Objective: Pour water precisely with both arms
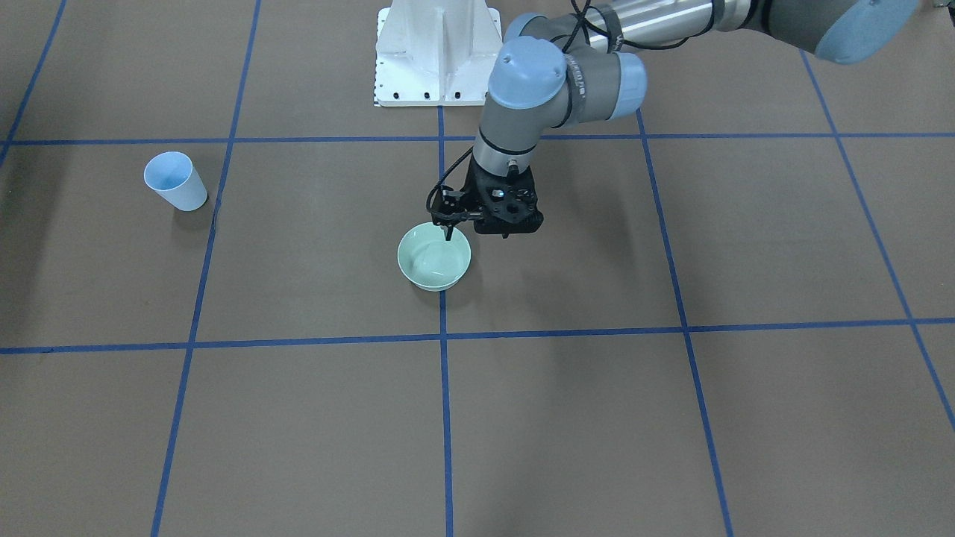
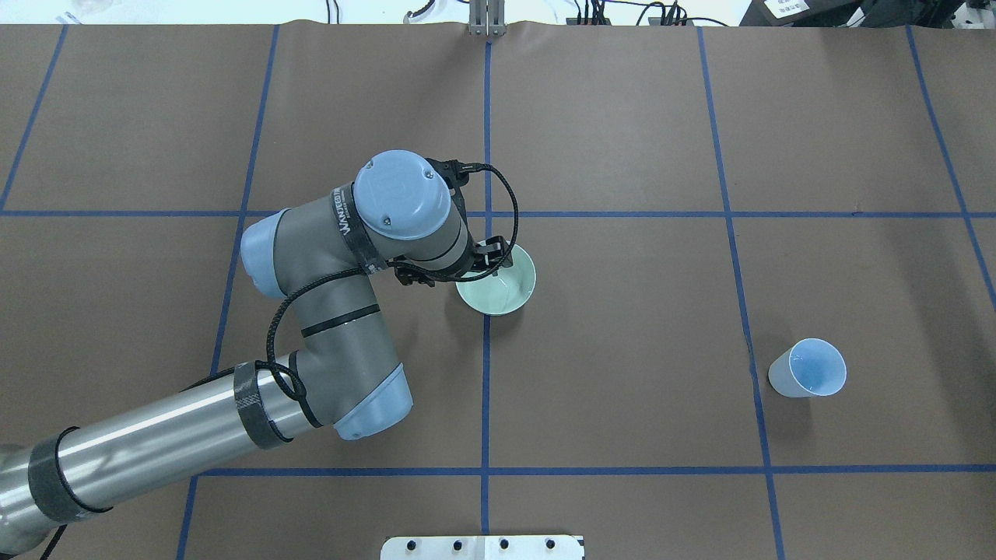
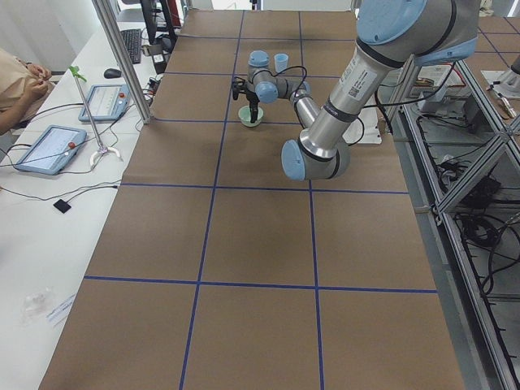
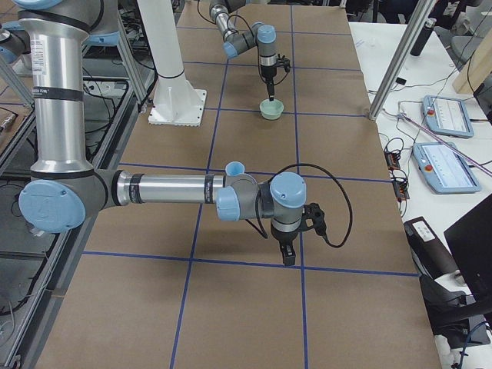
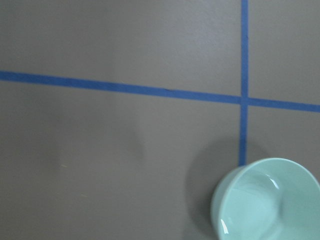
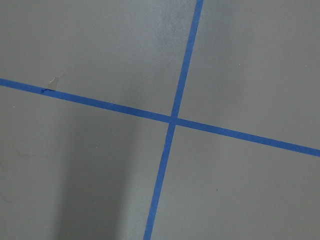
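A mint-green bowl [image 1: 434,257] stands at the table's centre on a tape line; it also shows in the overhead view [image 2: 498,281] and in the left wrist view [image 5: 267,202]. Faint glossy glints lie inside it. My left gripper [image 1: 450,233] points down at the bowl's rim on the robot's side, a thin black tip over the rim; it is wide open. A light-blue cup [image 1: 175,181] stands upright far off on the robot's right. My right gripper [image 4: 288,260] points down over bare table, apart from the cup [image 4: 234,167]; I cannot tell its state.
The white pedestal [image 1: 438,52] stands behind the bowl. Blue tape lines grid the brown table [image 2: 622,389]. Aluminium posts [image 3: 122,61] and operator tablets [image 4: 444,115] line the far side. A person [image 3: 20,81] sits at the side desk.
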Robot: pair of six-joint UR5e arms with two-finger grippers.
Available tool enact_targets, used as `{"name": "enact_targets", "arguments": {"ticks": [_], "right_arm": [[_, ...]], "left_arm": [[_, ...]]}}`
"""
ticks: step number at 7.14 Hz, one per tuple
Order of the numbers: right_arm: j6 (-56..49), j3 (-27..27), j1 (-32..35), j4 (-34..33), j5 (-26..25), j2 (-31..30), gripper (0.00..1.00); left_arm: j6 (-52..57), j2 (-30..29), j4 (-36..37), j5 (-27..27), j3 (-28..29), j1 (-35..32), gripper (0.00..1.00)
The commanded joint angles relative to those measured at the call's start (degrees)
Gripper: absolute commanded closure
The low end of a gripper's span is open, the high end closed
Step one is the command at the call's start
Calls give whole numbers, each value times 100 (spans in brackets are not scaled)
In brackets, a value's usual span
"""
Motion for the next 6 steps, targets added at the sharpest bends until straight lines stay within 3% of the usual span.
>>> {"name": "enact_targets", "arguments": {"ticks": [1, 3, 5, 6], "right_arm": [[1, 27, 1, 3, -15, -1, 0], [-8, 36, 1, 12, -24, -18, 0], [-8, 45, 1, 12, -50, -19, 0], [-8, 45, 1, 12, -50, -10, 0]], "left_arm": [[-10, -25, 0, 31, 199, 29, 10], [-2, -34, -140, 39, 453, 38, 25], [216, -34, -141, 31, 437, 29, 100], [270, -51, -141, 5, 394, 29, 100]]}}
